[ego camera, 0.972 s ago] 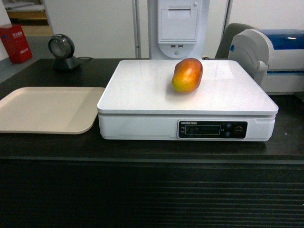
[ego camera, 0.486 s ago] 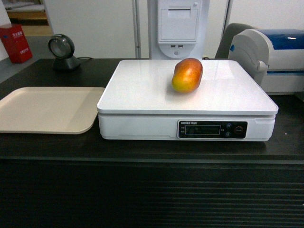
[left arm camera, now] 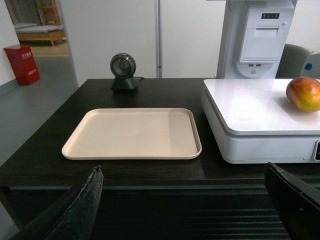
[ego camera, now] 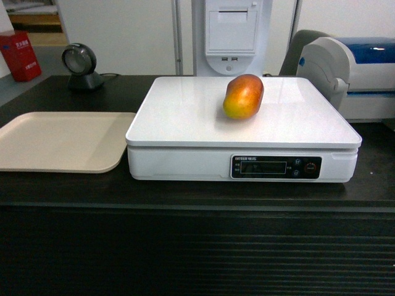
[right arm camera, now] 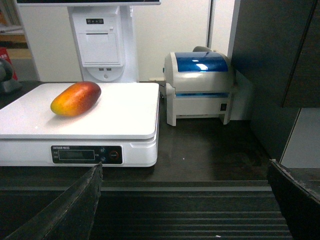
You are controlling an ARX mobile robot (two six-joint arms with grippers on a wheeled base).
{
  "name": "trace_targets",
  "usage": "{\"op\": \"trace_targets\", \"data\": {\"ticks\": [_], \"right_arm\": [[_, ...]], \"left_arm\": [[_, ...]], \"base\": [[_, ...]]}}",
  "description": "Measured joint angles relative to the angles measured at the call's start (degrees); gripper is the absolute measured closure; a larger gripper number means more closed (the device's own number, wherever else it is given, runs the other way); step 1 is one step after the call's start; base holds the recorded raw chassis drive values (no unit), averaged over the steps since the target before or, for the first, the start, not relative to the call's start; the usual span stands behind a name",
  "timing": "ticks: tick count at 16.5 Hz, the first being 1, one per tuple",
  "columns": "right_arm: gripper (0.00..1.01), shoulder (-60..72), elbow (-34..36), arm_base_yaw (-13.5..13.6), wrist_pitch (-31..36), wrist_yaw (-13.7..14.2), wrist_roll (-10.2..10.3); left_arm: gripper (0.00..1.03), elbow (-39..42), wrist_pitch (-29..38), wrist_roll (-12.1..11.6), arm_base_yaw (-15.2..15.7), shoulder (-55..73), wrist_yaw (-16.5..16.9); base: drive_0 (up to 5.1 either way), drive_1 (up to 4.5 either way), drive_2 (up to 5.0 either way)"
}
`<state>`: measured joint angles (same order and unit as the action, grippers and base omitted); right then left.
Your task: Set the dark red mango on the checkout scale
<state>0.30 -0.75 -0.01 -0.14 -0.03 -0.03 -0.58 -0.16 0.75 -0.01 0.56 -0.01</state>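
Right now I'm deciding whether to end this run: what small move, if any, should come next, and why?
Probably none beyond holding both arms back. The dark red mango lies on the scale on the checkout, touching nothing else. Both the left gripper and the right gripper sit low before the counter, jaws wide apart and empty.

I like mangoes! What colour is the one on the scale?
The mango is dark red, fading to orange-yellow at one end; the right wrist view shows it best.

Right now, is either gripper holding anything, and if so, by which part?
Nothing. Both grippers are open and empty, back from the checkout; the dark red mango lies free on the scale.
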Motion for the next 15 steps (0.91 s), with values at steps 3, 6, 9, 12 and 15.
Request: {"op": "trace_targets", "data": {"ticks": [3,6,9,12,15], "right_arm": [[0.03,0.00,0.00,0.00,0.04,0.02,0.00],[0.03,0.00,0.00,0.00,-0.07,0.04,0.00],[0.03,0.00,0.00,0.00,-0.07,0.00,-0.04],[0.03,0.00,0.00,0.00,-0.04,0.00,-0.04],[0.03,0.00,0.00,0.00,-0.07,0.00,-0.02]], "left_arm": [[0.05,0.00,0.09,0.00,0.00,0.00,-0.02],[0.05,0.00,-0.04,0.00,0.00,0.00,0.00],[0.05,0.00,-0.02,0.00,0.00,0.02,-0.07],[0.05,0.00,-0.02,0.00,0.00,0.02,-0.07],[0.05,0.00,-0.04,0.00,0.00,0.02,0.00]], "base": [[0.0,0.00,0.0],[0.0,0.00,0.0],[0.0,0.00,0.0],[0.0,0.00,0.0],[0.0,0.00,0.0]]}}
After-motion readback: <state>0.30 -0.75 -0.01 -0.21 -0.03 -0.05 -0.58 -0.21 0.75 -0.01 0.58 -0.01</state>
